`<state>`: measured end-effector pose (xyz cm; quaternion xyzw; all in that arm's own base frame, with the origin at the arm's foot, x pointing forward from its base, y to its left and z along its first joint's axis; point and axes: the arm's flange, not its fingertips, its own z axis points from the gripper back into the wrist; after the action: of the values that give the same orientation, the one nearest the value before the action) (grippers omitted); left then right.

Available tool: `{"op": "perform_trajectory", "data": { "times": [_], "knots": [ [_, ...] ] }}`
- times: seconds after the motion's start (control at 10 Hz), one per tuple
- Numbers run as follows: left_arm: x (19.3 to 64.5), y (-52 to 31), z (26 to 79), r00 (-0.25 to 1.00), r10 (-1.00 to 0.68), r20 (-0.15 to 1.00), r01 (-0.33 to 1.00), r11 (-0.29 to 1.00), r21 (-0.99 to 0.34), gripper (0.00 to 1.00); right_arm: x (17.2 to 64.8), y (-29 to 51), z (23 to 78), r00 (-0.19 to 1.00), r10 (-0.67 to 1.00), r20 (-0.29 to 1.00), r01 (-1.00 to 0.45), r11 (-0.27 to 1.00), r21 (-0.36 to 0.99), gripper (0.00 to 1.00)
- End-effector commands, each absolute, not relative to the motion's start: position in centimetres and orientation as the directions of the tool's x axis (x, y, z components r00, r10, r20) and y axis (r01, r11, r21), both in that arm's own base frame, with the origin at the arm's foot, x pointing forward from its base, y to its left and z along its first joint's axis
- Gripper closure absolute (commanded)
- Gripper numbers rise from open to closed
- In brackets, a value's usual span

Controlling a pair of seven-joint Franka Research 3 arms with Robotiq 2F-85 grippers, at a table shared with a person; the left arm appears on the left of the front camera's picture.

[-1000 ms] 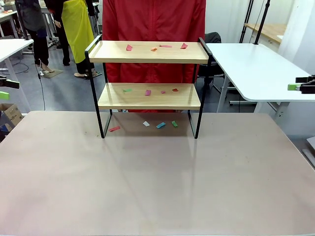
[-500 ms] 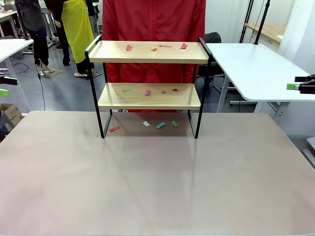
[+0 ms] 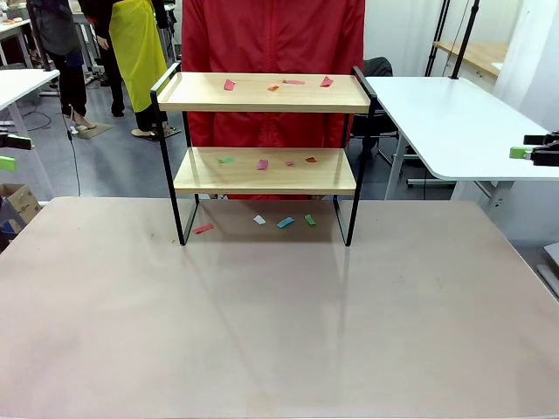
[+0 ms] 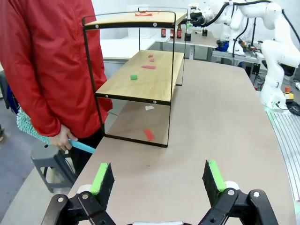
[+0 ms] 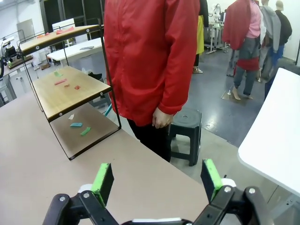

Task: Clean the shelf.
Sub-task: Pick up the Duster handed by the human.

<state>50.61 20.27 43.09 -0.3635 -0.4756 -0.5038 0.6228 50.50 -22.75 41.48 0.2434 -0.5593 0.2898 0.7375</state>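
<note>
Shelf (image 3: 218, 179): two tiers, far centre of worktop (image 3: 279, 332); coloured scraps (image 3: 286, 223) on both boards and beneath. Left pincer (image 4: 157, 177), right pincer (image 5: 156, 178): both wide, empty.

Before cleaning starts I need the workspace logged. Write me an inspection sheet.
Surface: beige table, shelf standing at its far middle.
Job's things: shelf upright, both boards littered.
Clutter: coloured paper scraps on the top board, the lower board and the table underneath.
Claws: left claw open, holding nothing; right claw open, holding nothing.
Cables: nothing seen on the table.
Surroundings: person in a red jacket behind the shelf; white table to the right.
</note>
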Motion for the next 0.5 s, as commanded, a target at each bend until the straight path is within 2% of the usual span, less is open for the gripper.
{"op": "perform_trajectory", "data": {
  "times": [0.0, 0.4],
  "knots": [
    [50.58, 20.27, 43.07, 0.041, -0.284, 0.958, 0.974, 0.226, 0.026, 0.0, 50.49, -22.66, 41.52, 0.197, 0.159, 0.967, -0.698, 0.716, 0.025, 0.0],
    [50.58, 20.27, 43.07, 0.041, -0.284, 0.958, 0.974, 0.226, 0.026, 0.0, 50.49, -22.66, 41.52, 0.197, 0.159, 0.967, -0.698, 0.716, 0.025, 0.0]
  ]
}}
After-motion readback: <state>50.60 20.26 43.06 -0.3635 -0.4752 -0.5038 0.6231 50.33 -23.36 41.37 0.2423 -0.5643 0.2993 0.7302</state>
